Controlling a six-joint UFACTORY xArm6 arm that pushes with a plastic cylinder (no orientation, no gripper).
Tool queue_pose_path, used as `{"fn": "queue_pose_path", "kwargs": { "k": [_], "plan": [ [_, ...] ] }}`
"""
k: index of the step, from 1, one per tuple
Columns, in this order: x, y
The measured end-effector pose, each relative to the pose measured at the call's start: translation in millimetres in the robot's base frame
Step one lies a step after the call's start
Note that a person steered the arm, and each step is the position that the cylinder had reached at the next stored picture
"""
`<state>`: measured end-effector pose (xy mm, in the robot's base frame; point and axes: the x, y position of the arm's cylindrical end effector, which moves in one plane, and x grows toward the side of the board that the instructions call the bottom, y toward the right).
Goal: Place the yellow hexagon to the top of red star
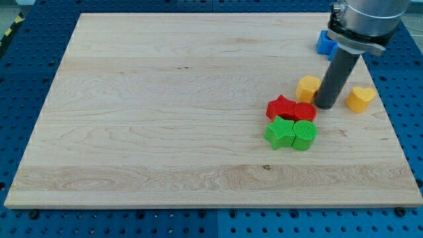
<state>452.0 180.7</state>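
The yellow hexagon [308, 87] lies on the wooden board at the view's right, just above and right of the red star [280, 108]. My tip [325, 105] stands right beside the hexagon's lower right, touching or nearly touching it, and just right of a red block [305, 111] that adjoins the red star. The hexagon and the red star are a small gap apart.
A green star [280, 133] and a green block [305, 134] sit directly below the red pair. A yellow heart-like block [360, 98] lies right of my tip. A blue block [325, 43] is near the board's top right, partly hidden by the arm. The board [165, 119] is ringed by a blue pegboard.
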Motion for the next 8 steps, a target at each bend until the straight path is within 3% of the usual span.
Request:
{"fn": "queue_pose_path", "kwargs": {
  "k": [1,3,4,7,8],
  "plan": [
    [-13.8,-22.1],
    [-11.1,8.9],
    [-38.0,-10.5],
    [-58.5,-33.5],
    [-71.8,-12.6]
  ]
}}
